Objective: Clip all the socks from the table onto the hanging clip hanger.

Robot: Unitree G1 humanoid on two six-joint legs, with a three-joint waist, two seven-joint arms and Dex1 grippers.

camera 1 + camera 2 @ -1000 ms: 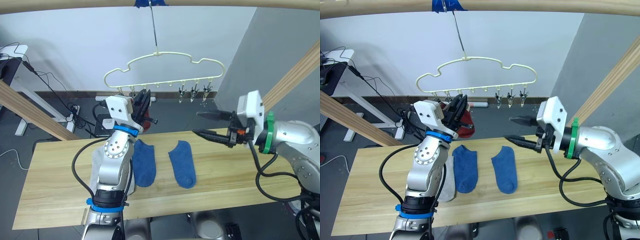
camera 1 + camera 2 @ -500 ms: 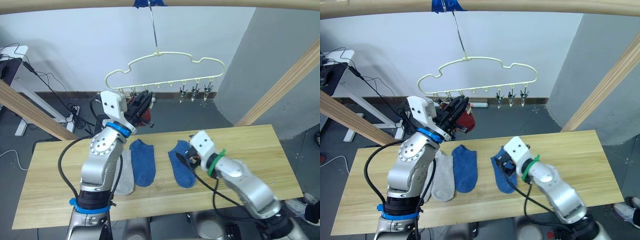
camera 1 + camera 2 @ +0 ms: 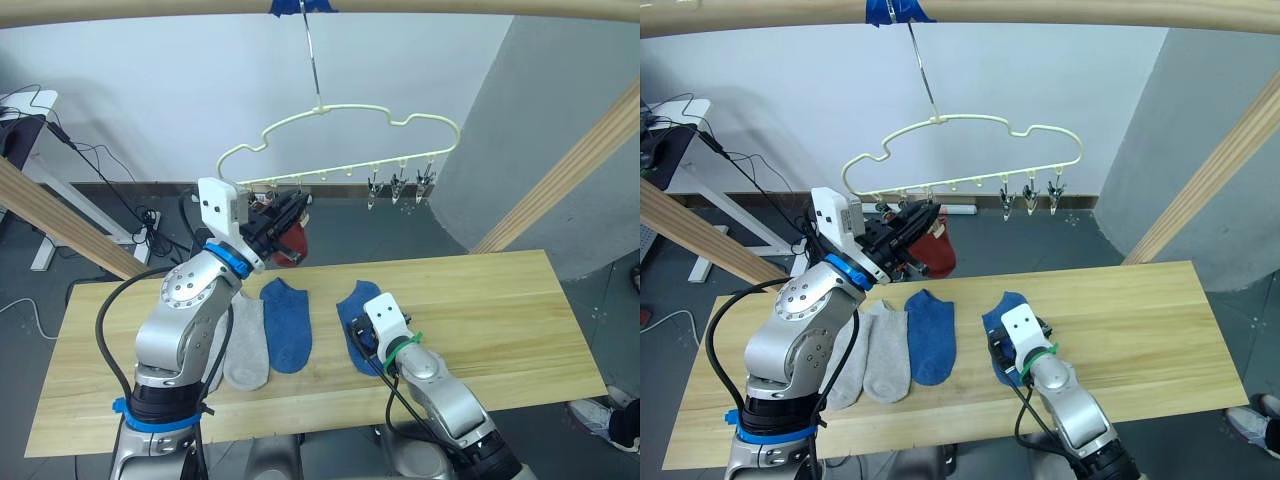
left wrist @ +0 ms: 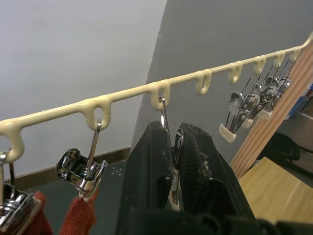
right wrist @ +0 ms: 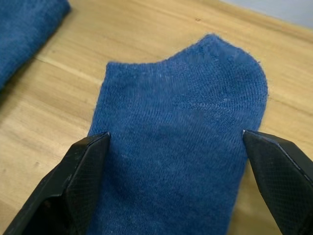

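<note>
On table [image 3: 520,320]: our right gripper [image 5: 176,147], fingers spread, straddles blue sock [image 5: 181,142].
At clip hanger [image 3: 340,125]: our left gripper [image 4: 168,161] pinches a clip [image 4: 172,188].

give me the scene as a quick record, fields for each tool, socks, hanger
left tool: shut on a metal clip of the clip hanger
right tool: open, one finger on either side of the right blue sock on the table
socks on table: two blue, two light grey
socks hung: two dark red socks, each on a clip
hanger: hooked over the wooden pole
</note>
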